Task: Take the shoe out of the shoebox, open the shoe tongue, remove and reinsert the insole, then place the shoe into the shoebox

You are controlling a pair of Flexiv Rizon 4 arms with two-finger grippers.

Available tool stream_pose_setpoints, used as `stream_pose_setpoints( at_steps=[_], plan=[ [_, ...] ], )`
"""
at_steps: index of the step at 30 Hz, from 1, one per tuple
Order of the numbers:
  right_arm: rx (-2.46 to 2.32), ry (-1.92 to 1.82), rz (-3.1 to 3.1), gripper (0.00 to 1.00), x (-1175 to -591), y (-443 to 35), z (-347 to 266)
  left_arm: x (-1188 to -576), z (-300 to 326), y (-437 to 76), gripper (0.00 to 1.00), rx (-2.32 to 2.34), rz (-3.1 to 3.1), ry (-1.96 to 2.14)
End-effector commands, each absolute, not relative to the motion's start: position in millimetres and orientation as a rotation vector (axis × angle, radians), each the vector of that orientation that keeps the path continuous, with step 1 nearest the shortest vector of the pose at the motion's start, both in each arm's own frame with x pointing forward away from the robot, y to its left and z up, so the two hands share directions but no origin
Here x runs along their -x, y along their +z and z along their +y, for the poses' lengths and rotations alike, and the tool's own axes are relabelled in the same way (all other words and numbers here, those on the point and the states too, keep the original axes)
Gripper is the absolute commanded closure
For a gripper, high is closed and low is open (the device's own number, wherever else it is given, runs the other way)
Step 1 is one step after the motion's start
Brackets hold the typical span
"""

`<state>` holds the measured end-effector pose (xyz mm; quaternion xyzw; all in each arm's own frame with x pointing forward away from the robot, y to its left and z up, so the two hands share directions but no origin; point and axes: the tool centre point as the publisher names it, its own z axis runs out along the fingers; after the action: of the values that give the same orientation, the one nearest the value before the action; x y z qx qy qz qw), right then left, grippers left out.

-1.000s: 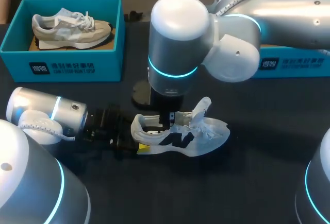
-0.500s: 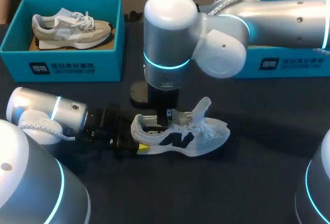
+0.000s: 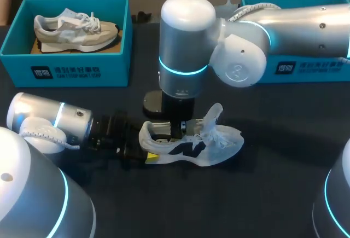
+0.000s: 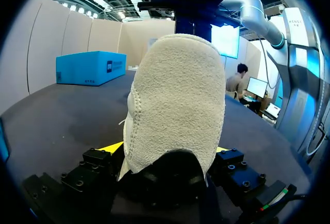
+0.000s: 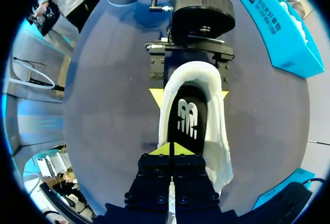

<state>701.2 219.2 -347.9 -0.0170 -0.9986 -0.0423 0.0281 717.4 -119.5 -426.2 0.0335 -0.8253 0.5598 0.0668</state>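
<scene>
The shoe (image 3: 210, 145), white with a dark logo on its side, stands on its sole on the dark counter (image 3: 273, 194). It is out of the teal shoebox (image 3: 82, 68), nearer the robot than that box and off to its right. The heel faces back toward the shoebox side and the toe points away from it. The tongue (image 3: 214, 115) stands up, with loose laces around it, and the black insole (image 5: 188, 116) lies flat inside the opening. Inside the shoebox rests a beige sneaker (image 3: 74, 30) on its sole.

The left end effector (image 3: 146, 141) is nearer the robot than the shoebox, low over the counter. It pinches the shoe's heel, one yellow tip pressing each side of it. The left wrist view shows the pale suede heel filling the space between the fingers.

The right arm reaches across from the right, and its end effector (image 3: 176, 131) points straight down into the shoe's opening. In the right wrist view its yellow tips (image 5: 170, 149) are pressed together at the tongue end of the insole. Whether anything thin is caught between them cannot be made out.

A second teal shoebox (image 3: 306, 68) sits well apart to the right of the first, level with it, partly behind the right arm.
</scene>
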Motion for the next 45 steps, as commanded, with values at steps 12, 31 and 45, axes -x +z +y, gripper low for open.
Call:
stream_pose_setpoints(
  at_steps=[12, 31, 45],
  plan=[
    [0.032, -0.167, -3.058, 1.0, -730.6, -379.7, 218.0, -718.7, -120.8, -428.6, 1.0, -0.102, -2.489, 1.685],
    [0.136, -0.126, -3.111, 1.0, -735.0, -386.9, 213.6, -718.7, -120.8, -428.6, 1.0, -0.102, -2.489, 1.685],
    [0.121, -0.115, -3.133, 0.64, -745.2, -391.7, 209.9, -718.7, -120.8, -428.6, 1.0, -0.102, -2.489, 1.685]
  ],
)
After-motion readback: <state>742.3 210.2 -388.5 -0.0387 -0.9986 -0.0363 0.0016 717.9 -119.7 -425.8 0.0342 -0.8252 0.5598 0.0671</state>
